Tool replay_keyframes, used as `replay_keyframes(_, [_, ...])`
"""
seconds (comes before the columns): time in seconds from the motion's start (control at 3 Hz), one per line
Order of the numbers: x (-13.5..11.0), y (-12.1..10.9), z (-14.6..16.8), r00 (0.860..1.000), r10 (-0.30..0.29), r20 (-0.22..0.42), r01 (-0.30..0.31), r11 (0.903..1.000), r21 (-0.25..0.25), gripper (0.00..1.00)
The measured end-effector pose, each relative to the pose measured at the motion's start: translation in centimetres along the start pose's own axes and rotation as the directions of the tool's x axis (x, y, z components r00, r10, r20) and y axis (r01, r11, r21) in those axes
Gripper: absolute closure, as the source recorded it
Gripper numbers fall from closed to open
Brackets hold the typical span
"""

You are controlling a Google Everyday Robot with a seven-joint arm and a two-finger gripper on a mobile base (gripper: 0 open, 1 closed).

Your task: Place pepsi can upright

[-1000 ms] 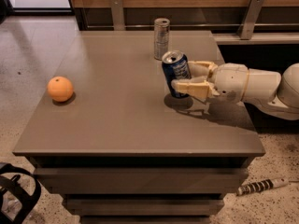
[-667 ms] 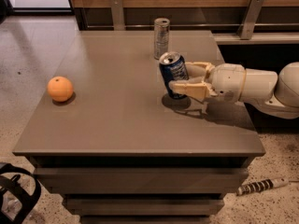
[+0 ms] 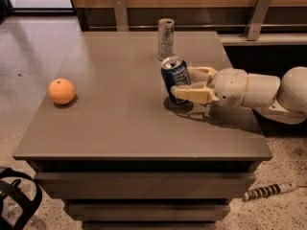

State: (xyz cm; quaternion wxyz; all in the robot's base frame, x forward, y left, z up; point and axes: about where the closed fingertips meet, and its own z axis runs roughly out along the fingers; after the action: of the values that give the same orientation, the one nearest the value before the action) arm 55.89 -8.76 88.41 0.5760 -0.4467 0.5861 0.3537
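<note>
The pepsi can (image 3: 173,76) is dark blue with white markings and a silver top. It is held nearly upright, tilted slightly left, just above the grey table (image 3: 120,123) right of centre. My gripper (image 3: 184,83) reaches in from the right on a white arm (image 3: 254,91). Its cream fingers (image 3: 192,94) are closed around the can's lower half, one in front and one behind.
A taller slim silver can (image 3: 166,39) stands upright just behind the pepsi can near the table's far edge. An orange (image 3: 62,91) sits at the table's left side. A wooden wall with metal brackets runs behind. A striped object (image 3: 266,192) lies on the floor at lower right.
The gripper has shifted slightly left with the pepsi can still held; the can stays close to upright. Nothing else moved.
</note>
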Motion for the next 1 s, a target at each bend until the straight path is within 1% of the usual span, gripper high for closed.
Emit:
replay_keyframes(0.67, [1.6, 0.6, 1.2, 0.999, 0.032, 0.009, -0.032, 0.9994, -0.013, 1.00])
replay_keyframes(1.0, [2.2, 0.7, 1.5, 0.999, 0.043, -0.011, -0.043, 0.9990, -0.006, 1.00])
